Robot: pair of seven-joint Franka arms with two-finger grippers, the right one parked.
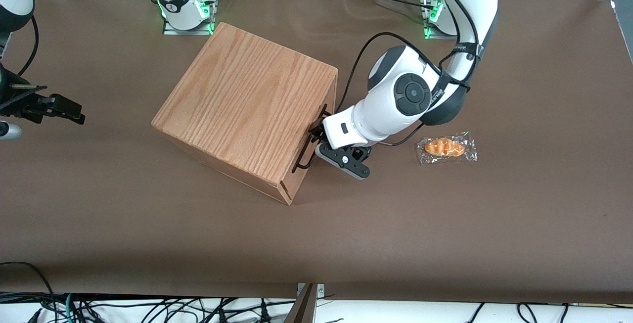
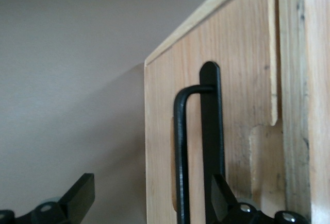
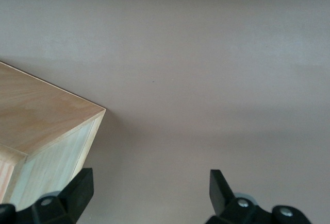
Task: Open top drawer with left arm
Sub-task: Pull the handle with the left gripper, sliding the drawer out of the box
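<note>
The oak-grain box (image 1: 247, 105) stands mid-table with its drawer face turned toward the working arm's end. The top drawer (image 1: 324, 100) looks flush with the box in the front view. Its thin black wire handle (image 1: 305, 152) runs along that face. The white left arm (image 1: 405, 95) reaches down to it, and my gripper (image 1: 315, 134) is at the handle. In the left wrist view the gripper (image 2: 149, 199) is open, one finger (image 2: 78, 195) off the drawer front (image 2: 242, 80), the other beside the handle (image 2: 180, 141). The bar stands between the fingers, untouched.
A wrapped orange bread roll (image 1: 446, 147) lies on the brown table (image 1: 316, 244) toward the working arm's end, close to the arm's elbow. The right wrist view shows a corner of the box (image 3: 46, 116). Cables hang along the table's near edge.
</note>
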